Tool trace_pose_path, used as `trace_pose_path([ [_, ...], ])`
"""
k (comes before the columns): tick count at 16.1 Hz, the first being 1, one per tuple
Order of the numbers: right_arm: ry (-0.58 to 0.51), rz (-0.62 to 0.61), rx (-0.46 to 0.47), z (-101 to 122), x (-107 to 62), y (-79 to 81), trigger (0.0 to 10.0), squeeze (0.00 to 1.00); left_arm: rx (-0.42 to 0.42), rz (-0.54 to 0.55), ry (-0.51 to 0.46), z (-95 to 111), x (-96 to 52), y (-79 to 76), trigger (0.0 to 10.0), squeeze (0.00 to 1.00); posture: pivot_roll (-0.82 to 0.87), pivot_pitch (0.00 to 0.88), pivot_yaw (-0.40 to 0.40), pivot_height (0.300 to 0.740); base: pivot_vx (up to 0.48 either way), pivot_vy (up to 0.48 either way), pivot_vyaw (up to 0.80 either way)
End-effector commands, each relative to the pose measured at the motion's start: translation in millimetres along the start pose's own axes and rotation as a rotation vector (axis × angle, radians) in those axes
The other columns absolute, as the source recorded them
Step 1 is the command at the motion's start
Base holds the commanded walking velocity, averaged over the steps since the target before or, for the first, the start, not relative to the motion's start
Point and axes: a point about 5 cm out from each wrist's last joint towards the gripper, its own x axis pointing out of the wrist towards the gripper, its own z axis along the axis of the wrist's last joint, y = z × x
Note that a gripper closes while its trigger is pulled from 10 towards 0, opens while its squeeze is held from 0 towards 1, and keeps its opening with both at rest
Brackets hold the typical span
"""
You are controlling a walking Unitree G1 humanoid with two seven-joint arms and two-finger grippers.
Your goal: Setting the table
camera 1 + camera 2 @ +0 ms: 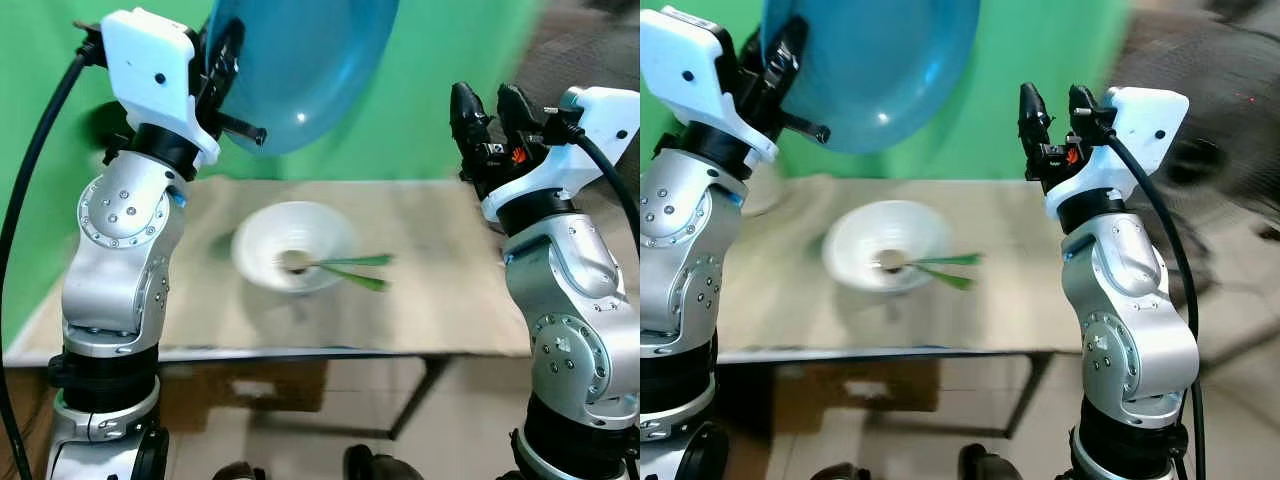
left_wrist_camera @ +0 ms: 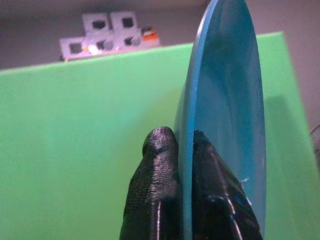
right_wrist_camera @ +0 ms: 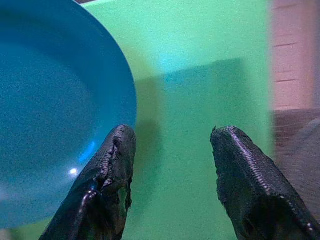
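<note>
My left gripper [image 1: 228, 62] is raised high at the left and is shut on the rim of a blue plate [image 1: 300, 70], which stands nearly on edge above the table. In the left wrist view the black fingers [image 2: 160, 200] pinch the plate [image 2: 225, 120] from both sides. A white bowl [image 1: 292, 248] sits in the middle of the table [image 1: 440, 310] with two green-handled utensils [image 1: 355, 268] resting in it. My right gripper [image 1: 493, 105] is held up at the right, open and empty, fingers [image 3: 107, 180] apart.
A green screen [image 1: 420, 110] stands behind the table. The tabletop to the right of the bowl [image 1: 1010, 290] and in front of it is bare. A table leg and floor [image 1: 420, 400] show below the front edge.
</note>
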Motion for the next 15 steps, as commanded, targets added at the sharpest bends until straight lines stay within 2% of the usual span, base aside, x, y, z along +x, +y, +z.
trace_pose_path([
  [1,-0.024,0.003,-0.009,5.8,-1.7,0.8,10.0,0.0,-0.045,-0.007,-0.086,12.1,0.7,-2.6,10.0,0.0,0.08,0.0,-0.012,0.74,0.0,0.0,-0.8],
  [2,-0.026,0.002,-0.012,6.6,-1.7,0.7,10.0,0.0,-0.082,-0.022,-0.092,12.2,-0.8,-3.9,10.0,0.0,0.08,0.0,-0.014,0.74,0.0,0.0,-0.8],
  [3,-0.029,0.002,-0.017,8.0,-2.0,0.2,10.0,0.0,-0.052,0.032,-0.081,11.6,-0.8,-0.5,10.0,0.0,0.08,0.0,-0.016,0.74,0.0,0.0,0.0],
  [4,-0.043,-0.015,-0.056,10.7,-2.5,-1.8,10.0,0.0,-0.048,0.063,-0.097,13.1,-0.1,1.4,10.0,0.0,0.08,0.0,-0.018,0.74,0.0,0.0,0.0],
  [6,-0.057,-0.011,-0.059,14.3,-3.3,-2.7,10.0,0.0,-0.05,0.121,-0.132,16.4,2.2,5.5,10.0,0.0,0.08,0.0,-0.019,0.74,0.0,0.0,-0.4],
  [8,-0.075,-0.034,-0.067,16.2,-4.6,-4.5,10.0,0.0,-0.045,0.091,-0.129,14.6,1.4,2.7,10.0,0.0,0.08,0.0,-0.019,0.74,0.0,0.0,-0.8],
  [9,-0.076,-0.041,-0.066,16.3,-4.9,-5.5,10.0,0.0,-0.032,0.11,-0.136,14.6,0.9,2.3,10.0,0.0,0.08,0.0,-0.02,0.74,0.0,0.0,-0.8],
  [11,-0.068,-0.042,-0.005,14.2,-5.9,-4.9,10.0,0.0,-0.051,0.138,-0.054,6.6,-0.4,1.4,10.0,0.0,0.08,0.0,-0.02,0.74,0.0,0.0,-0.8],
  [12,-0.062,-0.045,0.005,12.1,-6.9,-5.4,10.0,0.0,-0.089,-0.022,-0.042,3.6,-3.4,-11.3,10.0,0.0,0.08,0.0,-0.021,0.74,0.0,0.0,-0.8],
  [13,-0.086,-0.087,-0.025,12.6,-7.1,-8.0,10.0,0.0,-0.117,-0.102,-0.049,1.5,-7.0,-17.6,10.0,0.0,0.08,0.0,-0.021,0.74,0.0,0.0,-0.8],
  [15,-0.07,-0.087,-0.021,8.3,-6.3,-9.4,10.0,0.0,-0.141,-0.131,-0.008,-9.5,-11.7,-24.3,10.0,0.0,0.08,0.0,-0.023,0.74,0.0,0.0,-0.8],
])
